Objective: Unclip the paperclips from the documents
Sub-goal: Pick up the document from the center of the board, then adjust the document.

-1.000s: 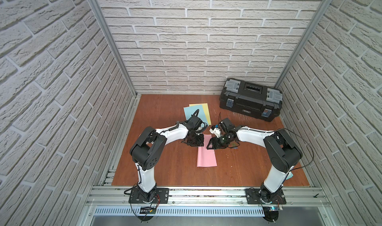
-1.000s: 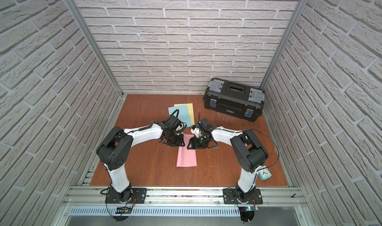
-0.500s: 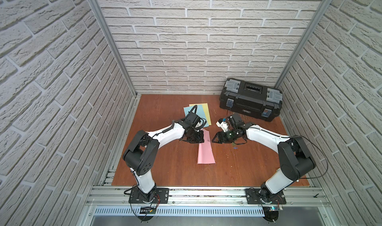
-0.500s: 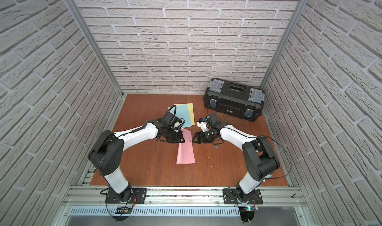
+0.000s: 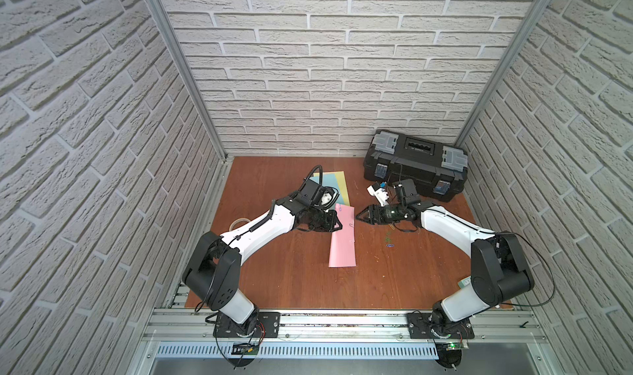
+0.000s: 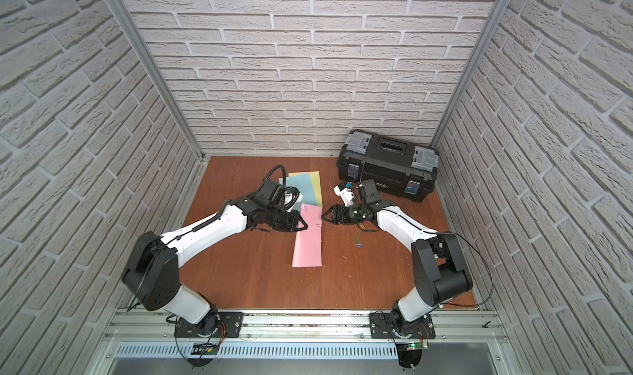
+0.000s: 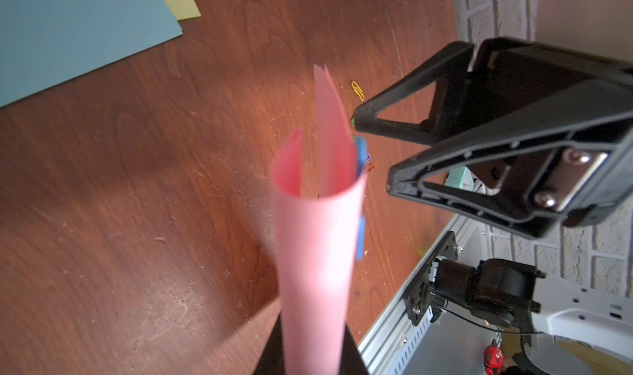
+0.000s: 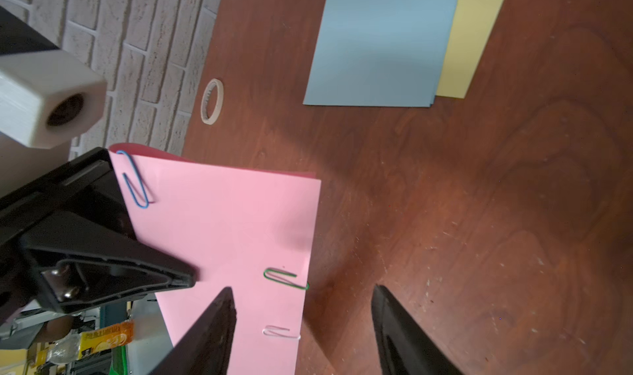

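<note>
Brick-patterned walls enclose a wooden table (image 5: 291,280). At left, the pink sheet (image 5: 342,243) is pinched by its edge in the left gripper (image 5: 335,223), lifted and curled. At right, the right gripper (image 5: 358,215) is held with jaws spread near the green paperclip (image 8: 286,279) on the sheet's edge. That clip is best gripped and slid straight off while the paper is held taut. A pale paperclip (image 8: 281,332) is shown clearly only in the right wrist view, the curl only in the left wrist view.
</note>
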